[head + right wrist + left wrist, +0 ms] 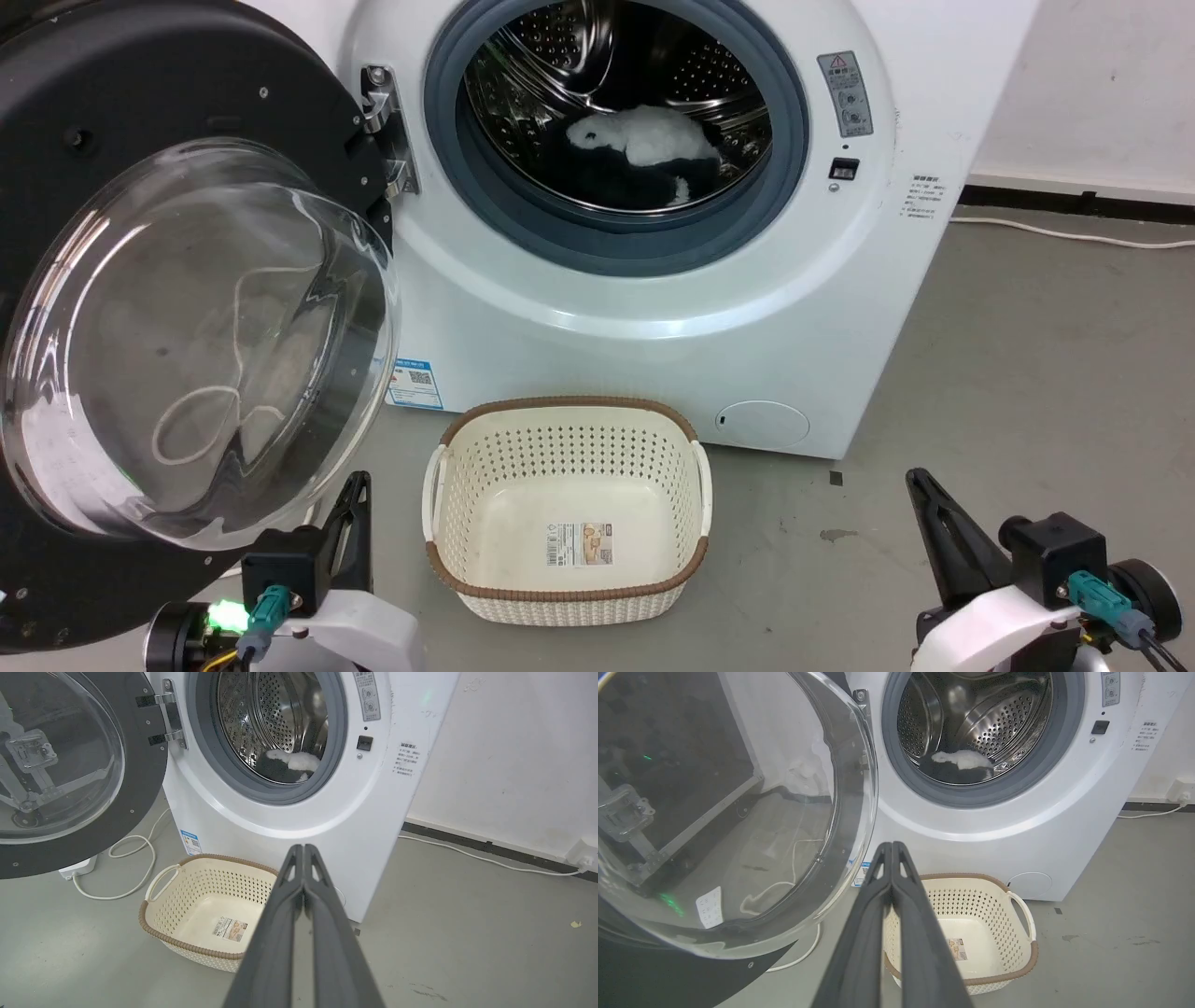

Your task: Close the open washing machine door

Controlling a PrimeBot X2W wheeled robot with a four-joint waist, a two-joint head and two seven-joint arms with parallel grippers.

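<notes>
The washing machine door (140,168), glossy black with a bulging clear glass bowl (201,345), stands swung wide open to the left on its metal hinge (383,131). The white washing machine (653,308) shows its grey gasket and steel drum, with a white and dark item (644,154) lying inside. My left gripper (355,485) sits low, just below the door's glass bowl, fingers pressed together and empty; its fingers (893,877) point at the machine's front. My right gripper (920,485) is low at the right, shut and empty, its fingers (303,877) aimed at the machine.
A cream perforated laundry basket (485,448) with a brown rim stands empty on the grey floor before the machine, between my grippers. A white cable (140,858) loops on the floor under the door. Another cable (1074,233) runs along the wall at right.
</notes>
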